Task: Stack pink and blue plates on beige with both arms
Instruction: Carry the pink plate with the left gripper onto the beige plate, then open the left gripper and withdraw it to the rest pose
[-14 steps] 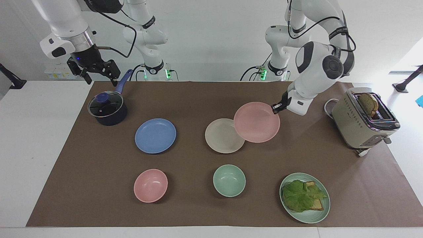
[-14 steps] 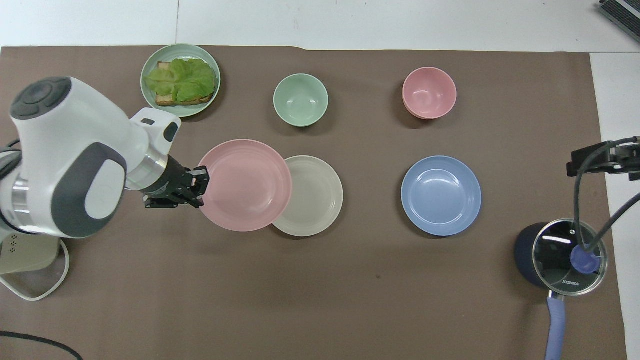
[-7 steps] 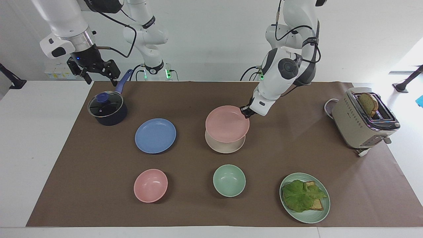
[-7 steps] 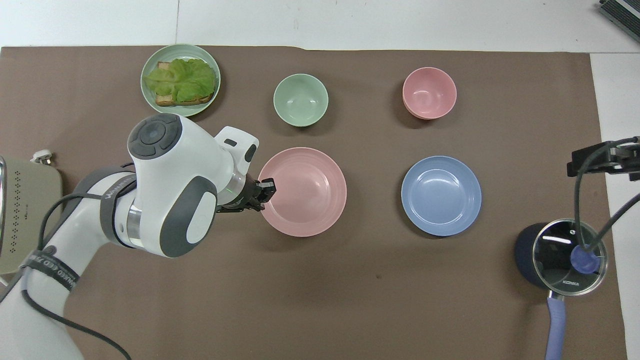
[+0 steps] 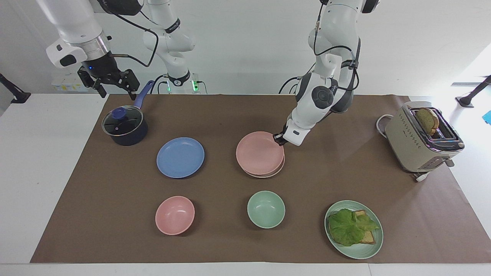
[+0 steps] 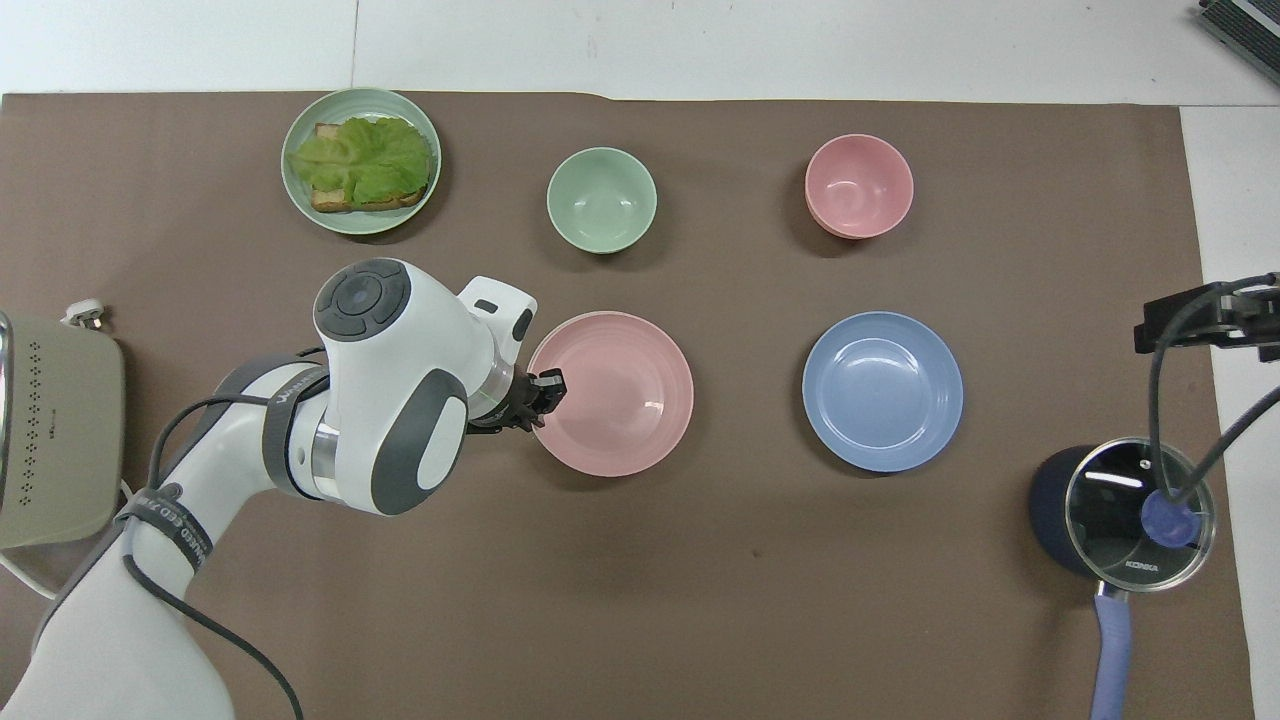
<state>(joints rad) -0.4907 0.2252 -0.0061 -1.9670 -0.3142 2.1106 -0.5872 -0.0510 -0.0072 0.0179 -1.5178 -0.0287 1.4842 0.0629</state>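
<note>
item: pink plate [image 5: 260, 152], seated on the beige plate [image 5: 273, 172] at mid-desk, only a sliver of beige rim showing under it toward the edge of the desk farther from the robots. left gripper [image 5: 277, 138] was at the pink rim on the side toward the toaster; whether its jaws were gripping or had begun to part could not be told.

item: blue plate [image 5: 180, 157], flat on the desk [image 5: 230, 111], beside the stack toward the right arm's end, untouched.

item: right gripper [image 5: 109, 82], jaws spread wide and empty, waited above the lidded saucepan [image 5: 124, 126].

handling note: the release looked best done by parting the jaws fully before any lift, then drawing back along the rim line so the pink plate would not drag off centre. the blue plate would likely want a rim pinch too, lowered level onto the pink.
</note>
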